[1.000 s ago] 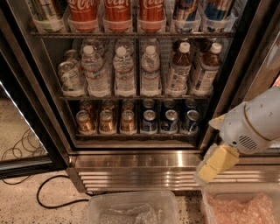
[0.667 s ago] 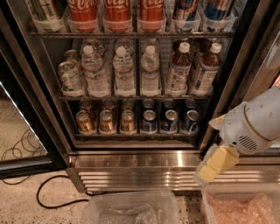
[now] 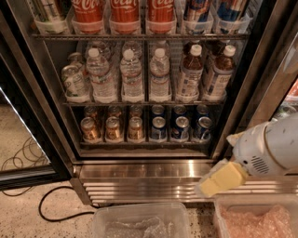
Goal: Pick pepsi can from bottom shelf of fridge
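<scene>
Change since a second ago is small: my gripper (image 3: 219, 180) has eased slightly down and to the left, and nothing on the racks has moved. It hangs in front of the ribbed steel base panel (image 3: 139, 179) of the fridge (image 3: 44, 79), holding nothing that I can see; it is released.

The pepsi can (image 3: 202, 128) nearest to it stands above it and a little to its left, apart from it, at the right end of the bottom shelf (image 3: 139, 144). Two more blue cans stand further left, then the gold-brown cans (image 3: 112, 129). Higher up are water bottles (image 3: 132, 76) and, at the top, Coca-Cola cans (image 3: 124, 10), cut off by the frame edge.

Below my gripper sit a clear plastic bin (image 3: 139, 211) and a second bin (image 3: 223, 204) with pinkish wrap, both cropped. Far to its left a black cable (image 3: 56, 214) lies on the speckled floor (image 3: 18, 144). The rear cans are mostly hidden.
</scene>
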`<action>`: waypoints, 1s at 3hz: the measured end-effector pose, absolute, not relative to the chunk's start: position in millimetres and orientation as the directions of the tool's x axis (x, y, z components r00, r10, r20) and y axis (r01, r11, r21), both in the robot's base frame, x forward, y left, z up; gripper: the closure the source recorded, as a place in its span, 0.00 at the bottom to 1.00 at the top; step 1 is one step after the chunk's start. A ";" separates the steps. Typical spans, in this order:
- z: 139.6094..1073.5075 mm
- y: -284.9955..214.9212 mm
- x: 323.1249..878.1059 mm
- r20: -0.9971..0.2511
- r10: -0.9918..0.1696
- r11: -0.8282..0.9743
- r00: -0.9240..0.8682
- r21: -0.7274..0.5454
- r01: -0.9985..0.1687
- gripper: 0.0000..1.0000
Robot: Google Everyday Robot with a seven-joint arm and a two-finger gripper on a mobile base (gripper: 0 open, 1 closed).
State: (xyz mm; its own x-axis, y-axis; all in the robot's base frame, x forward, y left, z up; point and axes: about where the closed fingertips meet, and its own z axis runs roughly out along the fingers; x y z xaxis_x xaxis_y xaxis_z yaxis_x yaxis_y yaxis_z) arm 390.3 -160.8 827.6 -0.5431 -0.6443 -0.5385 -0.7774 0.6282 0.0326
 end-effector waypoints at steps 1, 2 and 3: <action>782.8 -114.7 374.7 -0.586 -0.434 0.726 -0.684 0.222 -0.651 0.00; 742.1 -65.6 356.7 -0.597 -0.273 0.748 -0.754 0.361 -0.557 0.00; 717.7 -20.7 359.1 -0.614 -0.127 0.736 -0.779 0.468 -0.489 0.00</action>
